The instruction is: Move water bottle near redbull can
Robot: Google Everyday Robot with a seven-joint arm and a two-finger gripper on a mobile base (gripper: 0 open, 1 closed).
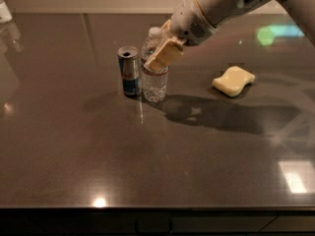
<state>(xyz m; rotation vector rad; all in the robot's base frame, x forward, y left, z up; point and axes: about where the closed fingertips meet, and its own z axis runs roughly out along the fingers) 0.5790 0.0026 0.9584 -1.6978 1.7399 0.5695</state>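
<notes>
The water bottle (154,84), clear and ribbed with a white cap, stands on the dark table just right of the redbull can (129,71), almost touching it. The can is silver and blue and stands upright, shorter than the bottle. My gripper (163,54) comes in from the upper right and is closed around the bottle's upper half. A tan finger pad (164,57) lies across the front of the bottle and hides part of it below the neck.
A pale yellow sponge (234,80) lies on the table to the right of the bottle. A white object (4,11) sits at the far left back corner. The table's front edge (157,208) runs along the bottom.
</notes>
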